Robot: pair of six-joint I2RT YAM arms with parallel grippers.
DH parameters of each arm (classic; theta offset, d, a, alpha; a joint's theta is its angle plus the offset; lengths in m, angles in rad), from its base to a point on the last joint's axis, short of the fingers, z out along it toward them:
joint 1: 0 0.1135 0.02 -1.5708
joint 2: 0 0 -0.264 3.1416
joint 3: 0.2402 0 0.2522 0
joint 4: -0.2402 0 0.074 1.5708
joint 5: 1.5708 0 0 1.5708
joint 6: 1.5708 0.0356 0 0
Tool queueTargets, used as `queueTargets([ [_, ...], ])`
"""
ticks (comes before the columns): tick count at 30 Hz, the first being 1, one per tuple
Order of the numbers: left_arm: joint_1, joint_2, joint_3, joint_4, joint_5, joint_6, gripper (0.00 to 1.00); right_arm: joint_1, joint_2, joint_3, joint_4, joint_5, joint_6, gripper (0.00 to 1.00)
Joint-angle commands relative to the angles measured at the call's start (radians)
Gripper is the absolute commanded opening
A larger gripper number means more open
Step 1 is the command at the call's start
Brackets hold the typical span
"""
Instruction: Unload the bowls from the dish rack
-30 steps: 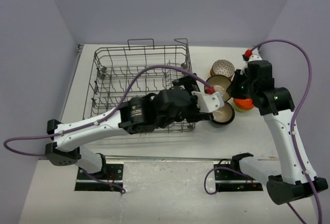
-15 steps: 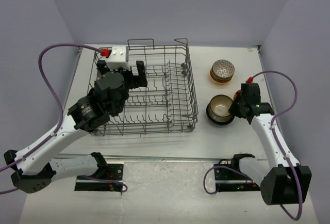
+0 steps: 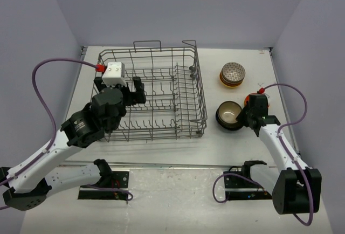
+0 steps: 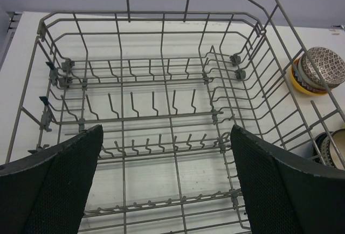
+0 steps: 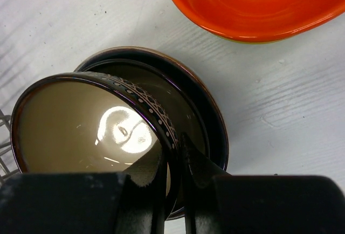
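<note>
Gently now: your right gripper (image 5: 172,156) clamps the rim of the likely slick, brittle round black cream-lined bowl (image 5: 81,126) beside the grey wire dish rack (image 3: 161,91); your left gripper (image 4: 167,183) gapes.

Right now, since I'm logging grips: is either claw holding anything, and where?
The right claw pinches the cream-lined bowl by its rim; the left claw is open, holding nothing.

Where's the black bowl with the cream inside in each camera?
Top external: black bowl right of centre, just right of the dish rack.
Left wrist: lower right corner, cut by the frame edge.
Right wrist: centre left, rim pinched by the right gripper.
Landmark: the dish rack's right wall, left of the bowl in both wider views.
</note>
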Motion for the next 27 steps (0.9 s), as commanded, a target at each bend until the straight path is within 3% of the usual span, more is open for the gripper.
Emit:
queueTargets([
  [1,0.007,-0.032,-0.021,-0.019,-0.037,-0.025,1.0,-0.008,-0.031,0.004,0.121,0.023,0.035,0.08],
  [5,0.007,-0.026,-0.05,-0.01,-0.021,-0.019,1.0,-0.006,-0.053,-0.011,0.127,0.016,0.044,0.25],
  [18,0.007,0.0,-0.056,-0.001,0.013,-0.003,1.0,-0.008,-0.174,-0.002,0.043,0.043,0.021,0.39],
  [21,0.007,-0.001,-0.058,-0.004,0.016,-0.005,1.0,-0.008,-0.2,-0.005,0.029,0.056,0.021,0.35],
  [23,0.007,-0.003,-0.061,-0.006,0.019,-0.006,1.0,-0.009,-0.208,-0.013,0.029,0.051,0.021,0.21],
  [27,0.007,-0.001,-0.064,-0.001,0.025,-0.008,1.0,-0.008,-0.192,-0.038,0.038,0.029,0.026,0.09],
])
